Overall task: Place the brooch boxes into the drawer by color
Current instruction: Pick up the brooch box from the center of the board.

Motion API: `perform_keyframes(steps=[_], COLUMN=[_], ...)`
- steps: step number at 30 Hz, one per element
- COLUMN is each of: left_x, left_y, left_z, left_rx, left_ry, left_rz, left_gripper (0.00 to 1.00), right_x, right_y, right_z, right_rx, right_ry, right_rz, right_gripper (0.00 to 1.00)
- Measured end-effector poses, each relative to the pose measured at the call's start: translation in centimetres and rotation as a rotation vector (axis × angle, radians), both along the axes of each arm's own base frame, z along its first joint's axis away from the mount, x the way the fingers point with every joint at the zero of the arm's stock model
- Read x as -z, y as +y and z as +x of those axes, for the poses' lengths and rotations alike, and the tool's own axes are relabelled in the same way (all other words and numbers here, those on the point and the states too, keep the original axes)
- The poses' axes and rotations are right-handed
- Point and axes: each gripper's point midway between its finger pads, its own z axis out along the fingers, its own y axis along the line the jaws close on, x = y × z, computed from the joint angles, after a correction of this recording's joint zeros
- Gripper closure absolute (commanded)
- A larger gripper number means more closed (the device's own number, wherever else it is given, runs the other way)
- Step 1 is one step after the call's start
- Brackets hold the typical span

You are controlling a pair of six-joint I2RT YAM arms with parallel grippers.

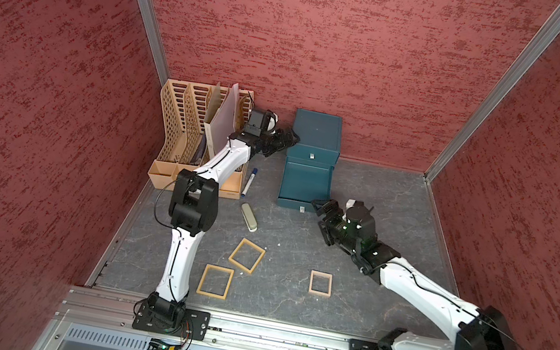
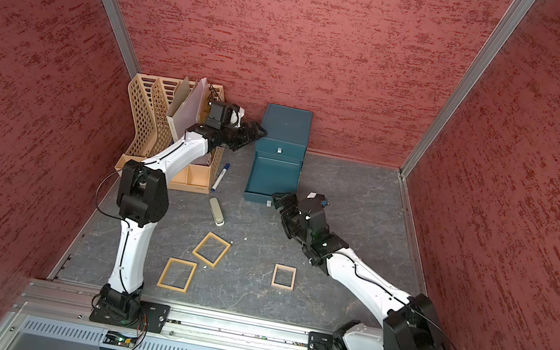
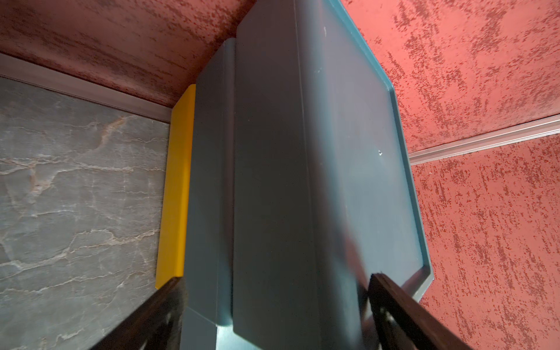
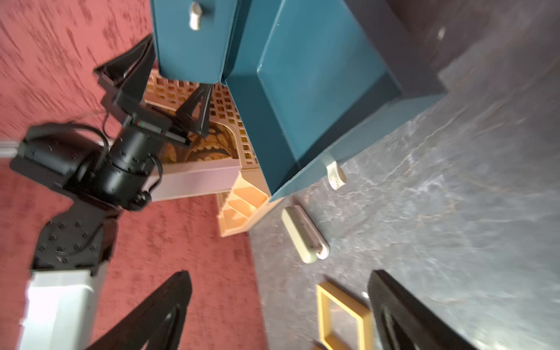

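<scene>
In both top views, a beige file organizer (image 1: 178,127) stands farthest left on the counter (image 1: 287,302). Next lies the leftmost brooch box (image 1: 215,281), flat on the surface. After it come a blue-capped marker (image 1: 249,180), a beige-grey block (image 1: 248,217) and the middle brooch box (image 1: 247,256), turned at an angle with one corner near the first box. The left end effector (image 1: 290,139) is up at the teal cabinet (image 1: 317,128). Its fingers are spread wide astride the upper corner and carry nothing; whether they touch the cabinet is unclear. Below it the lower drawer (image 1: 305,184) is pulled out and looks empty. The right end effector (image 1: 320,214) hovers by the drawer's front corner, equally wide open and empty. A smaller, paler brooch box (image 1: 321,283) lies well apart on the right. No black ones show.

The frames look light, stiff and thin, and their clear centres are probably easy to scratch or crack. Lying flush on the counter, they offer little edge to catch. Pinching one rail across its width, or tipping a side up first, seems safest.

No brand, label or legible writing shows.
</scene>
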Motion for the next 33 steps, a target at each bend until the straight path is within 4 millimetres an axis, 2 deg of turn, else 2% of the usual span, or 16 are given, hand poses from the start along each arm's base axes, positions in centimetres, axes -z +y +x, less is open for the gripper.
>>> perform_keyframes(steps=[4,7,10,13,19,23,28,30,33], left_x=[0.0,-0.2,-1.3,-3.6,-10.2,-12.0,-11.0,-10.0,-8.2], left_y=[0.0,0.0,0.3,0.8,1.6,2.4,4.0,4.6,5.0], left_z=[0.0,-0.1,-0.4,-1.3,-2.9,-4.7,-8.2,-10.3,-14.5], left_rx=[0.000,-0.002,-0.014,-0.027,-0.048,-0.068,-0.116,-0.140,-0.151], left_ry=[0.001,0.000,-0.014,-0.049,-0.173,-0.196,-0.140,-0.106,-0.051], left_rz=[-0.002,-0.001,-0.001,-0.012,-0.042,-0.044,-0.006,0.030,0.098], left_gripper=[0.01,0.01,0.00,0.00,0.00,0.01,0.01,0.01,0.01], right_x=[-1.0,0.1,1.7,2.2,2.9,3.6,3.8,3.8,3.8], right_y=[-2.0,-3.6,-4.8,-5.5,-6.5,-7.1,-7.0,-7.0,-7.0], right_z=[-2.0,-3.7,-5.1,-5.8,-7.0,-7.9,-8.3,-8.4,-8.4], right_rx=[-0.055,-0.093,-0.140,-0.185,-0.246,-0.271,-0.297,-0.302,-0.305], right_ry=[-0.023,0.004,0.054,0.091,0.138,0.174,0.174,0.172,0.168], right_rz=[-0.169,-0.287,-0.396,-0.484,-0.585,-0.624,-0.642,-0.646,-0.650], right_gripper=[0.02,0.02,0.02,0.02,0.02,0.02,0.02,0.02,0.02])
